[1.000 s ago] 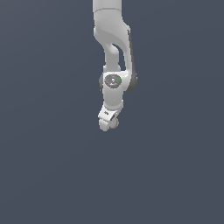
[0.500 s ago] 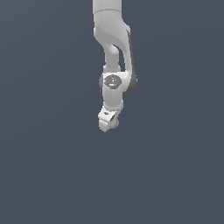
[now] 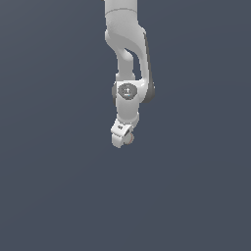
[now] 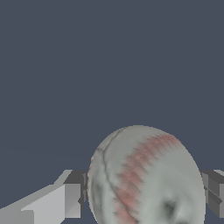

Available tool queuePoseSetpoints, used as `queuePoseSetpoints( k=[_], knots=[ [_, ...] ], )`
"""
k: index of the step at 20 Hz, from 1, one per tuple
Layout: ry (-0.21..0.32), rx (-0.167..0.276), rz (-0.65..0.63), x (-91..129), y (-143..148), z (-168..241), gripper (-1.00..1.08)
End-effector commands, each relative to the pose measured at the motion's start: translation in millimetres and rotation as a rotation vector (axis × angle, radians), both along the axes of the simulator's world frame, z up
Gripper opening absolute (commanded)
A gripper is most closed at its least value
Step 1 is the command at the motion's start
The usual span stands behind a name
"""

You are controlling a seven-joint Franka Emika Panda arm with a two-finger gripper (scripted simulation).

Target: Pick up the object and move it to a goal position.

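Ball (image 4: 146,177): off-white sphere with a band of reddish stitch-like marks and a dark blotch; seen in the wrist view lodged between the two fingers, filling most of the space between them.
Ball, exterior view: barely made out as a small rounded shape at the tip of the gripper (image 3: 128,139); too small there for detail.
Gripper: closed down onto the ball, one finger (image 4: 72,199) pressed against one side and the other finger (image 4: 214,194) against the opposite side; no gap is visible at either contact.
Grip, reason judged: opposing pads are set across the widest part, so that a round body is kept from rolling out.
Arm (image 3: 128,59): hung from the top of the exterior view, wrist bent, hand pointed downward.
Surface (image 3: 59,196): plain dark grey-blue ground; whether the ball is resting on it or lifted clear cannot be told.
Goal position: no marker is seen in either view.
Stage, judged: grasp made; carrying to the goal remains to be done.
Risk, judged: slippage of a smooth sphere if the squeeze is loosened.
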State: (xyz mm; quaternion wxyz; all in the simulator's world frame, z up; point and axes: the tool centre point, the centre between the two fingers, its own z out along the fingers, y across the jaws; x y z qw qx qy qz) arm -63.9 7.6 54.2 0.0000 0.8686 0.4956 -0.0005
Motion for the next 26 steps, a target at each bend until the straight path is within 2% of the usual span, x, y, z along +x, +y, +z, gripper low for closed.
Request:
queuePoseSetpoints(
  k=[1,8,26],
  knots=[
    [-0.003,0.0,0.001,6,5,7,-1.0],
    [-0.002,0.001,0.001,30,27,38,-1.0],
    [-0.001,0.002,0.001,118,100,142,-1.0]
  ],
)
